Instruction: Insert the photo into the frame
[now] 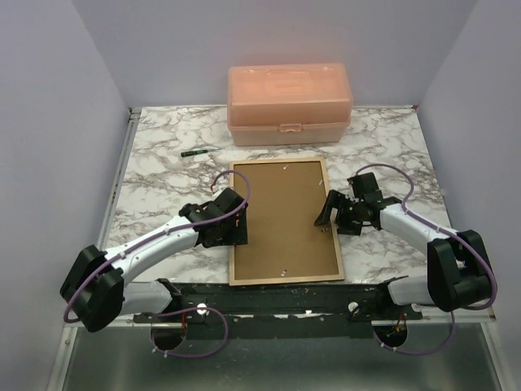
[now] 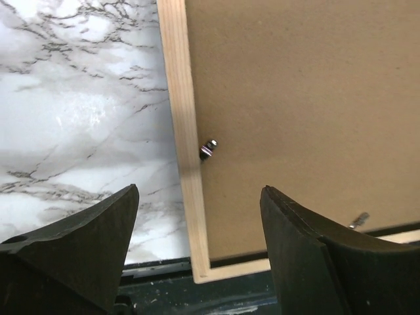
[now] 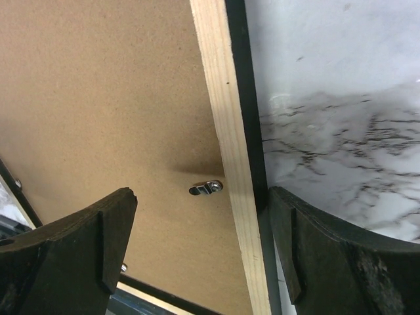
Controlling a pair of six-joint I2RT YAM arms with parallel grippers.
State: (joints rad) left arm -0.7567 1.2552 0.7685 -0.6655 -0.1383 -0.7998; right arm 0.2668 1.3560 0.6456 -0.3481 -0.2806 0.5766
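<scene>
The frame [image 1: 285, 279] lies face down on the marble table, its light wood back up, with the brown fibreboard backing panel [image 1: 281, 220] set in it. The photo is not in view. My left gripper [image 1: 232, 232] is open over the frame's left rail [image 2: 180, 118], one finger [image 2: 85, 243] above the table, the other above the panel [image 2: 302, 98]. My right gripper [image 1: 328, 213] is open over the right rail [image 3: 223, 118], astride it. Small metal turn clips show by each rail, in the left wrist view [image 2: 208, 149] and the right wrist view [image 3: 207, 188]. Both grippers [image 2: 200, 216] [image 3: 203, 223] are empty.
A pale orange plastic box [image 1: 289, 104] with a latch stands at the back of the table. A small dark pen [image 1: 194, 152] lies left of it. The frame's near edge lies beside the black mounting rail [image 1: 269, 297] at the table's front.
</scene>
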